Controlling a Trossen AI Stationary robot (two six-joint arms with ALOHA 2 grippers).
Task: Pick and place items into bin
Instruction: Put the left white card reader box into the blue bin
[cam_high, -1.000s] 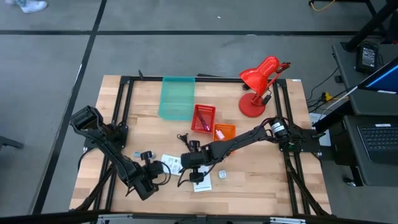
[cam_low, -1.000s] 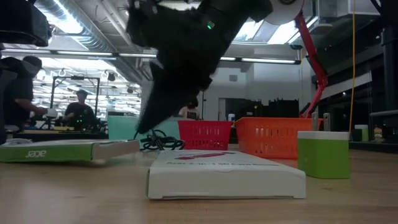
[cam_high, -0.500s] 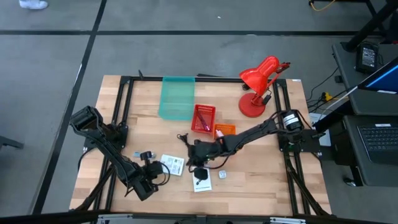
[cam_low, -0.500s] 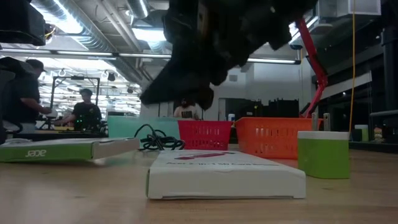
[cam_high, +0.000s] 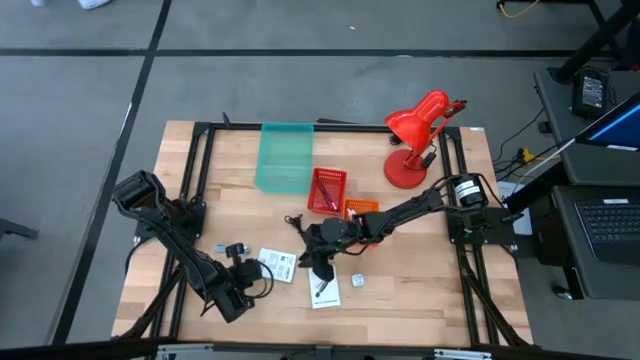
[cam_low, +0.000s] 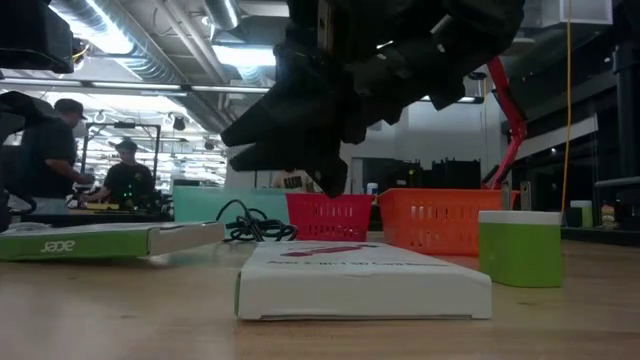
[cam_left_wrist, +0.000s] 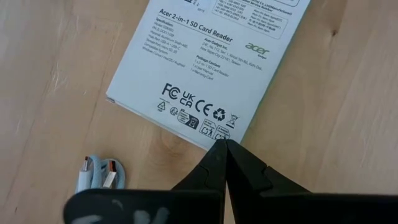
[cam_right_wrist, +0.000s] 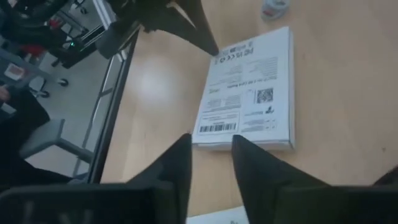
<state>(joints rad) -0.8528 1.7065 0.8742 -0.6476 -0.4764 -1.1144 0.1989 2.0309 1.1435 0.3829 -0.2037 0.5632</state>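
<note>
The right pincer (cam_high: 322, 268), fingers now apart after being together, hovers above the white card (cam_high: 324, 290) near the worktop's front edge, ready to grasp. Left pincer (cam_left_wrist: 222, 142) waits together.

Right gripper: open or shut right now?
Open. The right gripper shows a clear gap between its two fingers in its wrist view, empty, hovering above the white box.

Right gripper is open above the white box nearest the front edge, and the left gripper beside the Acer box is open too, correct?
Not quite. The left wrist view shows the left gripper shut, fingertips together at the Acer box. The right gripper is open above the white box.
</note>
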